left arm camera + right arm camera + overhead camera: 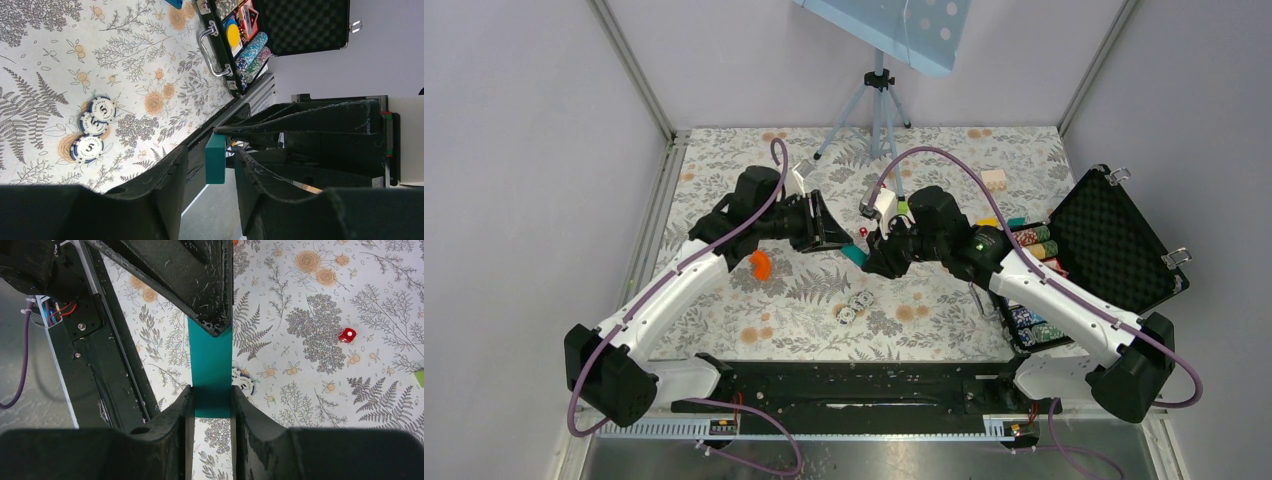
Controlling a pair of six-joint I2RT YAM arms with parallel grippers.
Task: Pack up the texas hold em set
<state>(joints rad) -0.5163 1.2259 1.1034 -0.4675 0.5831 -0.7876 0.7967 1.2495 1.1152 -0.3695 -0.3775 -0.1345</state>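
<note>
Right claw [212, 395]: shut tight on one end of a teal toy brick [210, 360].
Left claw [211, 152]: partly open, a finger on either side of the brick's other end, with a gap showing on both sides.
Briefcase [1114, 240]: open at the table's right edge, lid tipped back, rows of chips inside.
Loose chips [92, 131]: three marked 5, touching, on the floral tablecloth [45, 60], well apart from the case.
Red die [347, 334]: on the cloth near both claws.
</note>
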